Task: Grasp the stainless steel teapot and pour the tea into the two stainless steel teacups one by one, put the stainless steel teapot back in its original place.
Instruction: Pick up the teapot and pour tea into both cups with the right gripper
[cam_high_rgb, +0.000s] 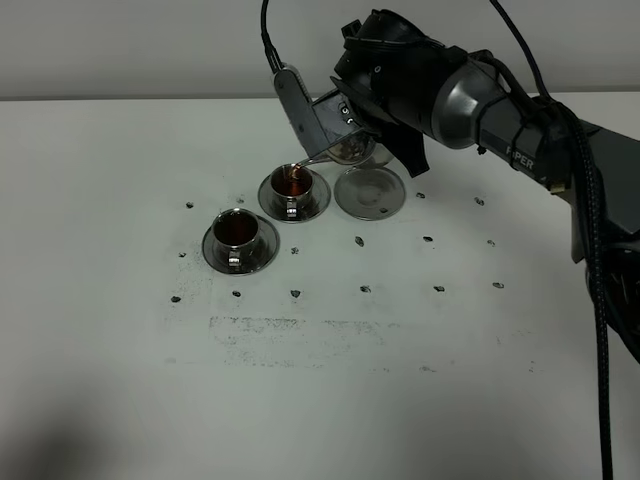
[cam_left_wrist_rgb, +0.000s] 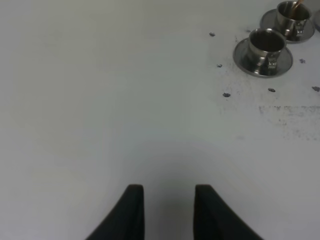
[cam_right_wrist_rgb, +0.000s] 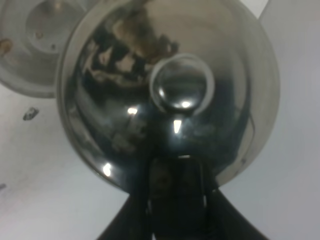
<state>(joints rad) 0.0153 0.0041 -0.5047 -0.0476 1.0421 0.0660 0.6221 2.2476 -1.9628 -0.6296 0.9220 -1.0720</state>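
My right gripper (cam_high_rgb: 352, 122) is shut on the stainless steel teapot (cam_high_rgb: 345, 145) and holds it tilted, its spout over the far teacup (cam_high_rgb: 293, 183). That cup holds reddish-brown tea (cam_high_rgb: 292, 181). The near teacup (cam_high_rgb: 237, 233) on its saucer also holds dark tea. The empty round saucer (cam_high_rgb: 368, 192) lies just right of the far cup. In the right wrist view the teapot's domed lid and knob (cam_right_wrist_rgb: 182, 90) fill the frame, my gripper (cam_right_wrist_rgb: 175, 175) grips the handle, and the empty saucer (cam_right_wrist_rgb: 30, 45) shows beside it. My left gripper (cam_left_wrist_rgb: 169, 200) is open and empty over bare table. Both cups (cam_left_wrist_rgb: 267, 45) (cam_left_wrist_rgb: 292, 15) are far from it.
The white table (cam_high_rgb: 150, 380) carries small dark marks in rows and a scuffed patch (cam_high_rgb: 300, 335) in front of the cups. The right arm and its cables (cam_high_rgb: 590, 250) take up the far right side. The left arm does not show in the exterior view.
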